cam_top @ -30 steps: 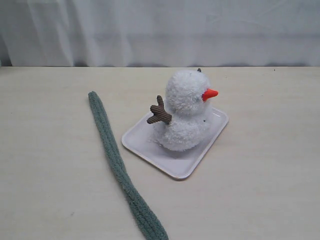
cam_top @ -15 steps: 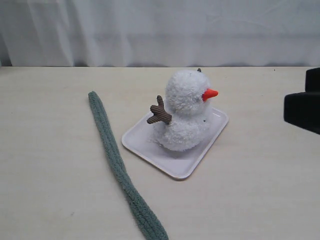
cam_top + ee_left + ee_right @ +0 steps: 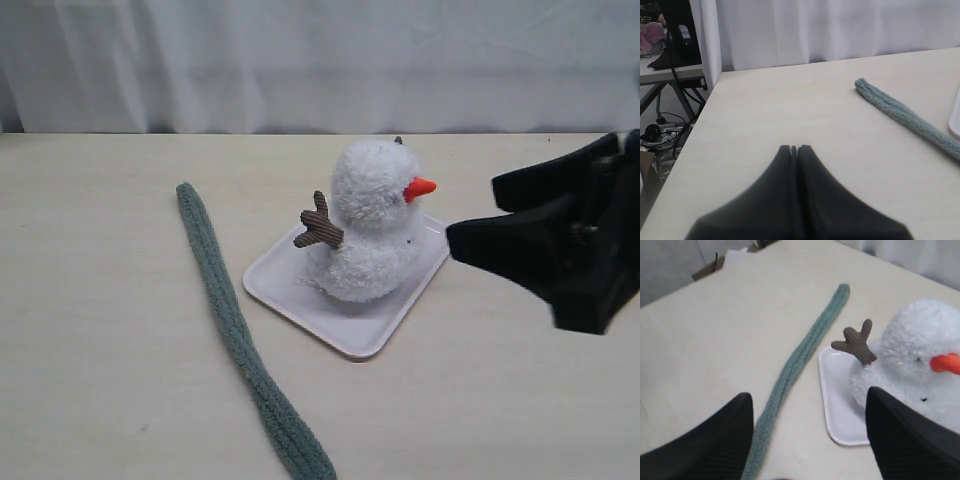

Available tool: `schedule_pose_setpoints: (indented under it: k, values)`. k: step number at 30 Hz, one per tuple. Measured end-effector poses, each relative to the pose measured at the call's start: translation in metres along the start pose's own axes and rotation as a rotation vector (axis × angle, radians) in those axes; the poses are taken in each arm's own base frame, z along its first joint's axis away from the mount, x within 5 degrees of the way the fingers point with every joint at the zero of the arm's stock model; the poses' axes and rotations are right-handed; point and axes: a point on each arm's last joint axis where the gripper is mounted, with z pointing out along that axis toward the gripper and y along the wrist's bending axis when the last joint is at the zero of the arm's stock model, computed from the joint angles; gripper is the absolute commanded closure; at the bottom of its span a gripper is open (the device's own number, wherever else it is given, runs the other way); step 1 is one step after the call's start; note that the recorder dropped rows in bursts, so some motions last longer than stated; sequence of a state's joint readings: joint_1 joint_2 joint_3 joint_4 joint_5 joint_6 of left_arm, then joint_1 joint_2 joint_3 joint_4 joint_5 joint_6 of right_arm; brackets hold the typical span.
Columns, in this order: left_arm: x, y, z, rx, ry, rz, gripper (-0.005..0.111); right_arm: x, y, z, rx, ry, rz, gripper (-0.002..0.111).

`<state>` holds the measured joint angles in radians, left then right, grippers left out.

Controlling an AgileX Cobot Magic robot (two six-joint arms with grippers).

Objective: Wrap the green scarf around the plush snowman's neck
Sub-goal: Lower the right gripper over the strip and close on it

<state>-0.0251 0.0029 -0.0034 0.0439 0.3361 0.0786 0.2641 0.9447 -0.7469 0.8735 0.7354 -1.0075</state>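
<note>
The plush snowman (image 3: 368, 218) stands upright on a white tray (image 3: 345, 335), its orange nose pointing right and one brown twig arm sticking out to the left. The green scarf (image 3: 226, 312) lies stretched flat on the table left of the tray, apart from the snowman. My right gripper (image 3: 472, 212) hovers open just right of the snowman, touching nothing. Its wrist view shows the scarf (image 3: 799, 360), the tray (image 3: 836, 407) and the snowman (image 3: 917, 342) beyond the spread gripper (image 3: 809, 395). My left gripper (image 3: 794, 148) is shut and empty over bare table, away from the scarf's end (image 3: 900, 114); the exterior view does not show it.
A white curtain (image 3: 320, 60) hangs along the table's back edge. In the left wrist view the table's side edge (image 3: 700, 112) drops off to a floor with cables and another bench (image 3: 670, 70).
My right gripper has come in from the right edge of the exterior view toward the snowman, fingers spread. The snowman, tray and scarf have not moved.
</note>
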Motion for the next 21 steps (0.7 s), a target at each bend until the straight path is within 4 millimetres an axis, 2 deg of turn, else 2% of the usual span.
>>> schedule_pose_setpoints:
  k: [6,13,18,21]
  values:
    - [0.0,0.0,0.0,0.0,0.0,0.0,0.107,0.012,0.009,0.06,-0.005,0.181,-0.061,0.047]
    - [0.0,0.0,0.0,0.0,0.0,0.0,0.107,0.05,0.034,0.129,-0.084,0.451,-0.085,0.047]
    - [0.0,0.0,0.0,0.0,0.0,0.0,0.107,0.079,0.05,0.167,-0.115,0.565,-0.097,0.034]
    - [0.0,0.0,0.0,0.0,0.0,0.0,0.107,0.086,0.057,0.183,-0.116,0.589,-0.091,0.033]
